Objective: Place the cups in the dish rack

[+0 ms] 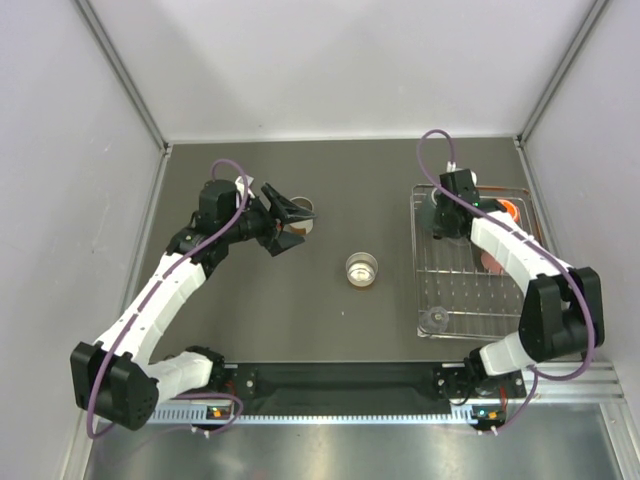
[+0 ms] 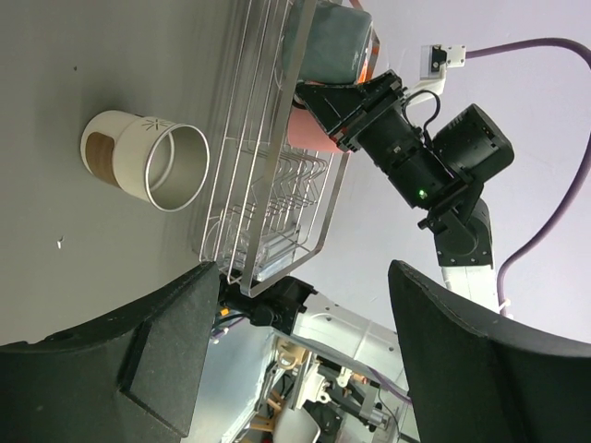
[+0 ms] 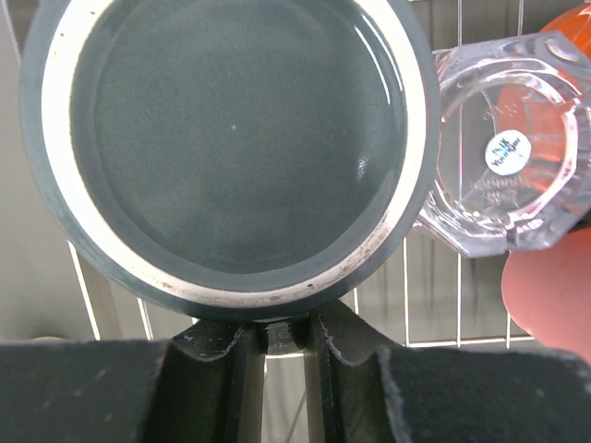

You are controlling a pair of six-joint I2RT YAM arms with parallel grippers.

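The dish rack (image 1: 462,292) stands at the right of the table. My right gripper (image 3: 277,337) is shut on the wall of a dark green cup (image 3: 231,138), held mouth-down over the rack's far left corner. Beside it in the rack are a clear cup (image 3: 499,175), an orange cup (image 1: 508,208) and a pink cup (image 1: 492,260). Another clear cup (image 1: 436,320) sits at the rack's near left corner. A steel-lined cup (image 1: 362,268) stands upright mid-table and also shows in the left wrist view (image 2: 148,161). My left gripper (image 1: 283,220) is open and empty beside a cup (image 1: 305,212) that it partly hides.
The rack (image 2: 268,185) shows in the left wrist view, with the right arm (image 2: 416,148) over its far end. Grey walls enclose the table on three sides. The arm bases stand along the near edge.
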